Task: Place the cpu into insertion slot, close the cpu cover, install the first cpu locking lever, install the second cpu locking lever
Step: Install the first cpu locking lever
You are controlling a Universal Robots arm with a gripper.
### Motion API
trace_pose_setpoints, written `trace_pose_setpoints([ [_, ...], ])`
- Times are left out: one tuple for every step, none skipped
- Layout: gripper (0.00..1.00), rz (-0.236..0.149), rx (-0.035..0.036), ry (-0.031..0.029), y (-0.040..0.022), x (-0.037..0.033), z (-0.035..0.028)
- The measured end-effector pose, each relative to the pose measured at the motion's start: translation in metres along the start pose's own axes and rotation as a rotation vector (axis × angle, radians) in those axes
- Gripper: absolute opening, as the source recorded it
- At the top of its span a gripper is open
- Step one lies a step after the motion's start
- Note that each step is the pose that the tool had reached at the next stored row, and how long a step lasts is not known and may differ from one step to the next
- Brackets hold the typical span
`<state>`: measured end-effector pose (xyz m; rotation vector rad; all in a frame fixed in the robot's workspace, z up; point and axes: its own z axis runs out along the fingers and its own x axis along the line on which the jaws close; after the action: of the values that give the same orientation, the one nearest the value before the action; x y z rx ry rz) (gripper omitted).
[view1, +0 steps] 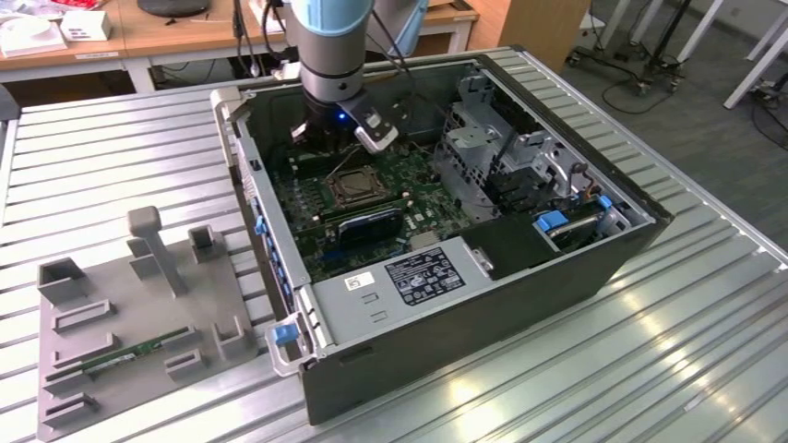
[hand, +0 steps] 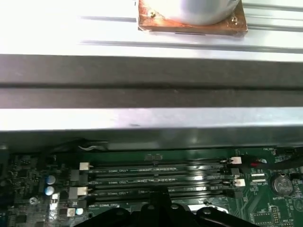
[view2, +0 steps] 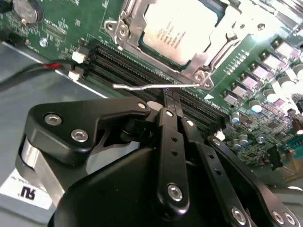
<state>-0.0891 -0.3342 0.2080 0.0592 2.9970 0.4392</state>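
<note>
In the second wrist view the cpu (view2: 182, 26) lies flat in the insertion slot, its pale metal top showing through the cut-out of the cpu cover (view2: 124, 21), which is down around it. A thin silvery locking lever (view2: 142, 87) stands raised from the socket's corner, reaching out over the memory slots. My black gripper (view2: 171, 100) is shut, fingertips pressed together right at this lever; whether they touch it I cannot tell. In the exterior view the gripper (view1: 323, 148) hangs inside the open computer case, just beyond the insertion slot (view1: 351, 187).
Long black memory slots (view2: 142, 71) lie between gripper and socket. A red and black cable (view2: 38, 68) crosses nearby. The case holds a drive cage (view1: 493, 157) and a power supply (view1: 407, 277). A grey fixture (view1: 136, 305) holding a memory stick sits at the exterior view's left.
</note>
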Motion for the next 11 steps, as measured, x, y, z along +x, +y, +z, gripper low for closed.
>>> trace_pose_setpoints([
  [0.11, 0.000, -0.0022, -0.0019, 0.0003, 0.0008, -0.0013],
  [0.11, -0.001, -0.0041, -0.0035, 0.0008, 0.0015, -0.0028],
  [0.11, -0.001, -0.0059, -0.0050, 0.0012, 0.0021, -0.0043],
  [0.11, -0.001, -0.0076, -0.0066, 0.0016, 0.0026, -0.0059],
  [0.11, -0.002, -0.0090, -0.0082, 0.0022, 0.0030, -0.0078],
  [0.11, -0.002, -0.0098, -0.0087, 0.0026, 0.0028, -0.0094],
  [0.11, -0.002, -0.0099, -0.0087, 0.0028, 0.0027, -0.0101],
  [0.11, -0.002, -0.0101, -0.0088, 0.0030, 0.0020, -0.0102],
  [0.11, -0.001, -0.0102, -0.0088, 0.0029, 0.0009, -0.0103],
  [0.11, -0.001, -0.0101, -0.0087, 0.0027, -0.0005, -0.0103],
  [0.11, -0.001, -0.0101, -0.0087, 0.0023, -0.0020, -0.0103],
])
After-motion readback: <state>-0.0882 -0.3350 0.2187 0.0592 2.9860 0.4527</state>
